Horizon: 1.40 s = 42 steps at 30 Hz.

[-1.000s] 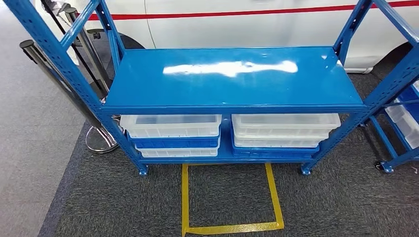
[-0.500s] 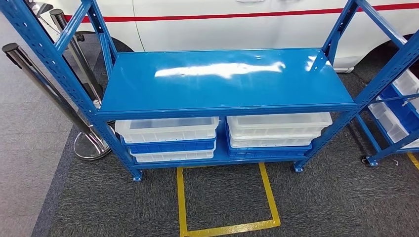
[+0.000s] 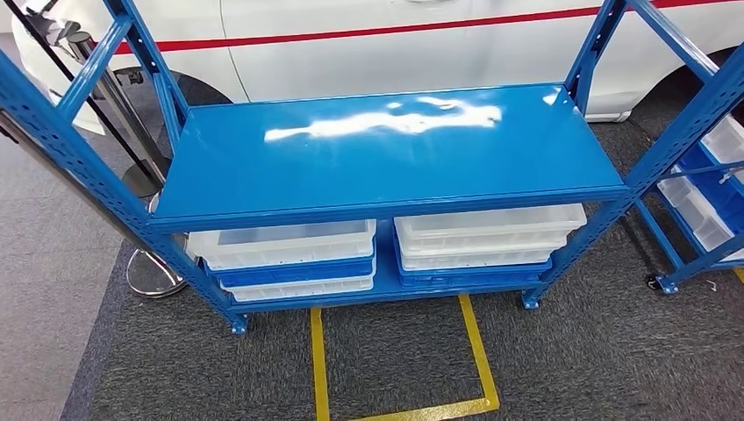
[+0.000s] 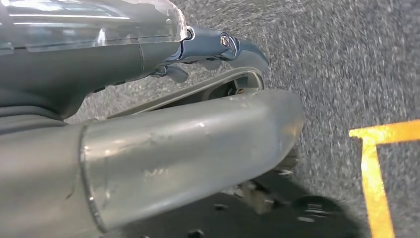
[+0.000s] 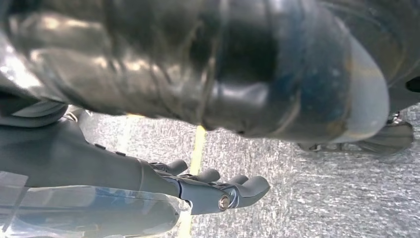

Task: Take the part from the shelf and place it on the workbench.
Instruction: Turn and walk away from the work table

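Your blue shelf stands ahead with a bare, glossy top board; beneath it sit stacked white and blue trays. I cannot tell you where the part is. Your left hand hangs over the carpet, grasp unclear. Your right hand hangs over yellow floor tape, fingers loosely extended, holding nothing.

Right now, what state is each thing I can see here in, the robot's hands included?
Blue shelf rack: upright, top board bare and glossy.
Left tray stack: on the lower level, top tray looks empty.
Right tray stack: on the lower level, stacked.
Left hand: hanging over the carpet, holding nothing.
Right hand: hanging, fingers loosely curled, holding nothing.
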Each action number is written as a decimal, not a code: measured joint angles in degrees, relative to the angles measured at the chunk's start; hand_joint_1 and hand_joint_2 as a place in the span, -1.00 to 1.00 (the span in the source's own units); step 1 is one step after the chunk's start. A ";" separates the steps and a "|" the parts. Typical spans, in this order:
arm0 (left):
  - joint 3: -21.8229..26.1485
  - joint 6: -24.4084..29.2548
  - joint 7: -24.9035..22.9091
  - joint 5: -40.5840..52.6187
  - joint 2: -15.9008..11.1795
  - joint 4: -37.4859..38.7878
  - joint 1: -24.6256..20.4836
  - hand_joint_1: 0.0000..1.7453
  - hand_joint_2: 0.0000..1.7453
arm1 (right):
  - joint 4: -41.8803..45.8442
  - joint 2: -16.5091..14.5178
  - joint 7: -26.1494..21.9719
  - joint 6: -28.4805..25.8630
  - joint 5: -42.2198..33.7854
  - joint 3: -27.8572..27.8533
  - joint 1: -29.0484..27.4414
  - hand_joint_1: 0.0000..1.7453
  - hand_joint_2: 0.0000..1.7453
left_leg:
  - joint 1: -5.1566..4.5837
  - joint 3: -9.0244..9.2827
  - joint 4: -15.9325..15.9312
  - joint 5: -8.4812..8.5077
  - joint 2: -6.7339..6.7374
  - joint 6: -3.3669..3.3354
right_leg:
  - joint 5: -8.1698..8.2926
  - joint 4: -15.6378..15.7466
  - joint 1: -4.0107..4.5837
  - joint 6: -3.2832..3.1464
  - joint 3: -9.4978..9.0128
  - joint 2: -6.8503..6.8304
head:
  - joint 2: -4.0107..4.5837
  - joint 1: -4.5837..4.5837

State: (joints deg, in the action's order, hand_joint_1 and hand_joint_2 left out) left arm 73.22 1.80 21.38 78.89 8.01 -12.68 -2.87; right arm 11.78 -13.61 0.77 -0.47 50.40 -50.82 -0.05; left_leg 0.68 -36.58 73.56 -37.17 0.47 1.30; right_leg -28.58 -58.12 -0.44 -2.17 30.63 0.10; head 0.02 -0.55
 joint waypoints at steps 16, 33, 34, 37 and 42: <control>0.00 0.25 0.25 0.46 0.12 -0.02 0.26 -1.00 -1.00 | -0.02 0.02 0.19 -0.86 0.98 -0.22 0.06 -1.00 0.00 | -0.04 4.15 -15.54 10.51 0.05 -3.62 | -9.38 -16.53 -0.19 3.43 6.52 0.27 | 0.00 -0.04; 0.00 0.93 0.04 0.93 0.16 -0.01 0.36 -1.00 -1.00 | 0.17 0.15 -0.61 -1.41 2.11 -0.89 0.30 -1.00 1.00 | 0.77 -0.28 -2.81 4.64 -0.08 0.84 | -0.13 -0.68 -0.21 -0.13 0.38 0.06 | 0.00 -0.03; 0.00 0.95 0.17 0.93 0.14 -0.01 0.36 -1.00 -1.00 | 0.24 0.15 -0.64 -1.51 2.03 -1.10 0.38 -1.00 0.50 | 0.98 1.72 -7.16 6.87 -0.08 1.01 | -0.27 -0.72 -0.20 -0.04 0.20 0.15 | -0.01 -0.02; 0.00 0.99 0.50 0.93 0.13 0.01 0.25 -1.00 0.50 | 0.39 0.18 -0.61 -1.64 2.02 -1.42 0.57 -1.00 -0.50 | 1.06 5.68 -15.57 9.55 -0.27 0.79 | -0.79 -1.06 0.24 0.56 0.05 0.33 | -0.01 -0.04; 0.02 1.44 0.23 0.85 0.13 0.00 0.28 -1.00 1.00 | 0.52 0.15 -0.52 -1.72 2.05 -1.79 0.63 -1.00 1.00 | 0.57 5.75 -15.61 9.43 -0.39 0.11 | -0.74 -0.97 0.21 1.09 0.04 0.47 | -0.01 -0.05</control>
State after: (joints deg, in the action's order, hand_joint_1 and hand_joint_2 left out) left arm 73.24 3.24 21.62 79.75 8.14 -12.68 -2.59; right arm 12.30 -13.46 0.25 -2.19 52.46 -52.60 0.58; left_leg 1.24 -30.83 57.94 -27.74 0.07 1.41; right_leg -29.32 -59.08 -0.23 -1.08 30.68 0.58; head 0.01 -0.60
